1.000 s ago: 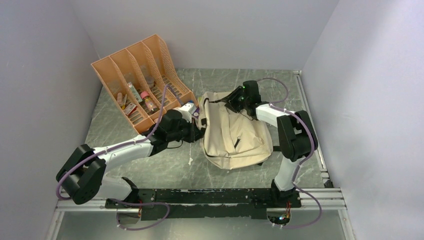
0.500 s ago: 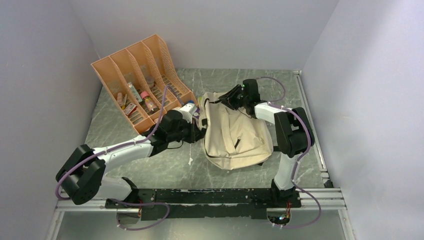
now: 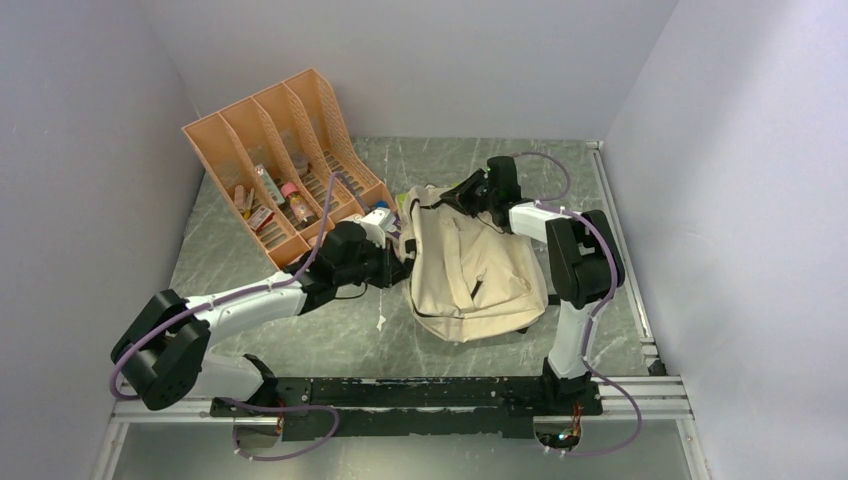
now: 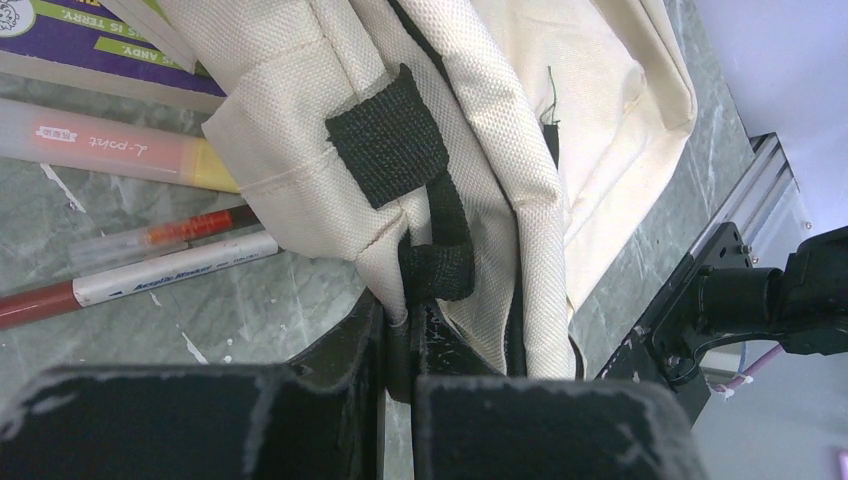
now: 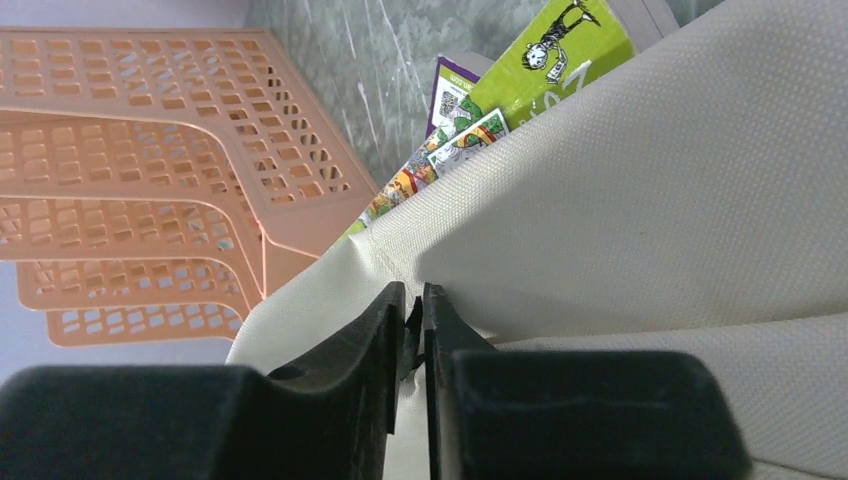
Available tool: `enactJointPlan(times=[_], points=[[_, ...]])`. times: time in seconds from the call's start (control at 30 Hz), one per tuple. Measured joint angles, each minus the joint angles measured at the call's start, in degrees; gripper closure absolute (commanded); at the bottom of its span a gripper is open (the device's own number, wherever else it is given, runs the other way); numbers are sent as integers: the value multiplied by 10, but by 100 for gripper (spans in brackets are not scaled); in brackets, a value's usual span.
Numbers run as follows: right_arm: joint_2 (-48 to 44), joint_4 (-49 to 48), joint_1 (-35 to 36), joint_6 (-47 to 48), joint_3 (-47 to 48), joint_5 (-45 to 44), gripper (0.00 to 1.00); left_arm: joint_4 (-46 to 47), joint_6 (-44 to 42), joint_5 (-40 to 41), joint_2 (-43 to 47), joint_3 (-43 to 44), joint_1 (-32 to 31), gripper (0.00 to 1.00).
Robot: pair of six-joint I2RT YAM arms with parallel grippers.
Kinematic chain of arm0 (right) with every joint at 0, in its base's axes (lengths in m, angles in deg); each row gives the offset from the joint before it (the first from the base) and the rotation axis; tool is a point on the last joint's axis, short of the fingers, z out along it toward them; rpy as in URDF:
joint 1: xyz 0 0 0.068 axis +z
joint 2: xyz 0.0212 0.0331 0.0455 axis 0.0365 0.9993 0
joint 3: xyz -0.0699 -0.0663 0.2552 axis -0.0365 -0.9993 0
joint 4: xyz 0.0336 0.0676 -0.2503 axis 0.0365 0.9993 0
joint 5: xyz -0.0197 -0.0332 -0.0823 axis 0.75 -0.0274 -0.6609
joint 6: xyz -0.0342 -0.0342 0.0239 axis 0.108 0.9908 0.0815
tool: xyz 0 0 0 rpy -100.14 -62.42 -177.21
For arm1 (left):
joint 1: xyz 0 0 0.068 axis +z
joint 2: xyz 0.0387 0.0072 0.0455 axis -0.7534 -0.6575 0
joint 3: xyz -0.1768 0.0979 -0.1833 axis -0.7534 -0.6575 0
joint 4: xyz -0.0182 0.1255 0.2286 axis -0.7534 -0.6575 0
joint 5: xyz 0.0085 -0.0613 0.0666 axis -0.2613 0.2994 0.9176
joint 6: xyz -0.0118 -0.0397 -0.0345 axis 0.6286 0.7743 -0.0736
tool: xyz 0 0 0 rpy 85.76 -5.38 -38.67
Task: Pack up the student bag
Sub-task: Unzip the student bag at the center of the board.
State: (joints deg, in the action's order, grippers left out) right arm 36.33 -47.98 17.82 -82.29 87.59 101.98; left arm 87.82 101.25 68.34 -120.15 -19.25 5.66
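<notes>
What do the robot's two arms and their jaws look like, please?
Both the left arm and right arm have white link shells between bulky black joint housings, with a lilac cable looped alongside each. The jaws are matte black, blocky, with scuffed pale edges.

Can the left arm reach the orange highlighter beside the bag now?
Probably not yet: the left pincer is clamped on the black webbing strap of the beige fabric backpack. The translucent orange highlighter lies mostly uncovered on the table nearby, so releasing should free the way.
</notes>
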Motion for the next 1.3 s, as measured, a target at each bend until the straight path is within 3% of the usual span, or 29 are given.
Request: enactJointPlan(times=[0.13, 0.43, 0.8, 1.3], points=[[2, -6, 0, 2, 0, 9, 100, 0, 0, 0, 1, -1, 0, 95], [-6, -31, 0, 37, 4, 41, 100, 0, 0, 0, 9, -7, 0, 95], [-95, -69, 5, 68, -17, 86, 100, 9, 0, 0, 32, -25, 0, 95], [-158, -11, 40, 114, -16, 71, 100, 12, 0, -2, 40, -32, -1, 95]])
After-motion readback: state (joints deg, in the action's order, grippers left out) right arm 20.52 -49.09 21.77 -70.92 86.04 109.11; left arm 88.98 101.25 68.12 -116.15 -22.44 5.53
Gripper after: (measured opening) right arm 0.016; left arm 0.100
